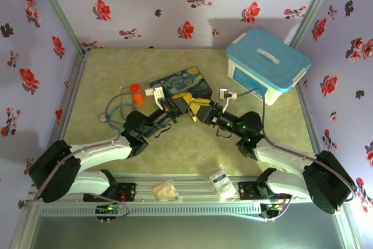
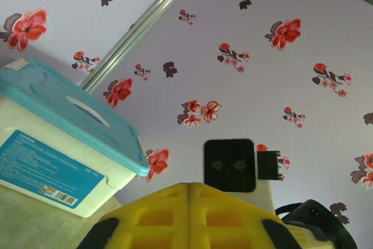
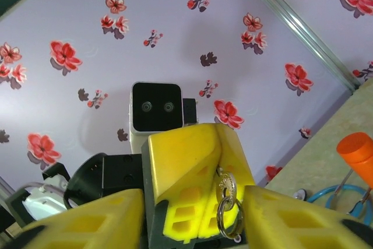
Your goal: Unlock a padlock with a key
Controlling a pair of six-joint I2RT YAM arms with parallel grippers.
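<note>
Yellow left pincer (image 3: 207,196) is clamped tight on what looks like the key (image 3: 226,186), silver ring (image 3: 229,217) dangling mid-air, right pincer (image 1: 200,108) half-open around it, so I'd square up and pinch metal, not ring.

hidden: key ring (image 3: 229,211) upper end, inside left gripper's (image 3: 213,179) closed jaws | cut off: box (image 2: 35,115), left edge
</note>
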